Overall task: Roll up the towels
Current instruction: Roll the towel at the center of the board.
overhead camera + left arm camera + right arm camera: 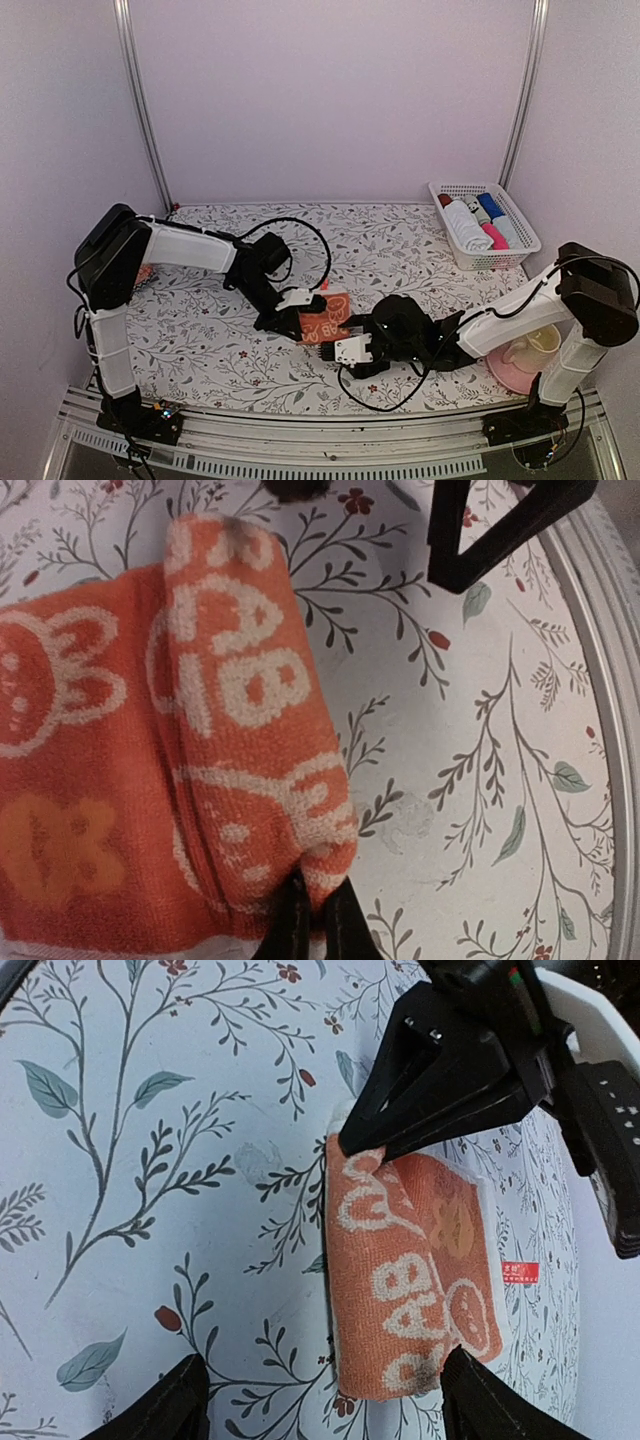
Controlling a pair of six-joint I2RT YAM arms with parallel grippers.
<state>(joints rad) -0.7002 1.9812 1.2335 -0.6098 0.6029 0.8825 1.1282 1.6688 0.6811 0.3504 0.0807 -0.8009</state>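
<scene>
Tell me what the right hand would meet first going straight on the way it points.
The right hand would likely meet the orange towel first, just ahead between its open fingers; the left hand, pinching the far end, lies beyond.

Dim, even, pink-tinged light fills the overhead view; shadows are soft. In the left wrist view the orange towel (240,700) blurs toward 8 o'clock.
</scene>
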